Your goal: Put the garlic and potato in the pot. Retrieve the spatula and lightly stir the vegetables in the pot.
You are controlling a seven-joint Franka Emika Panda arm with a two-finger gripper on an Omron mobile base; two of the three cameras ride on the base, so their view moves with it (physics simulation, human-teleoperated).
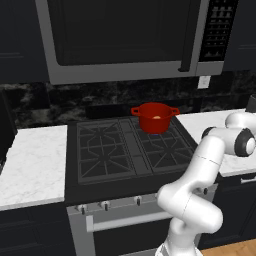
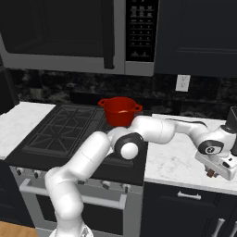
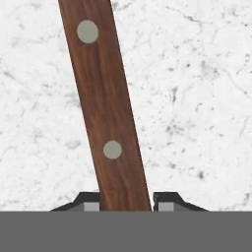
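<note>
The spatula's brown wooden handle (image 3: 106, 108), with two pale rivets, lies on white marble and runs up through the hand view. My gripper (image 3: 125, 202) is shut on its near end, a dark fingertip (image 3: 91, 202) pressed to each side. In the right base view the gripper (image 2: 210, 172) reaches down to the counter right of the stove, with a small brown bit of the spatula (image 2: 209, 174) under it. The red pot (image 1: 155, 117) (image 2: 119, 110) stands on the back right burner. Something pale lies inside it; I cannot tell whether it is garlic or potato.
The black gas stove (image 1: 130, 150) sits between two white marble counters (image 1: 30, 165) (image 2: 176, 162). A microwave (image 1: 125, 40) hangs above it. A dark object (image 2: 232, 118) stands at the right counter's far edge, close behind my hand.
</note>
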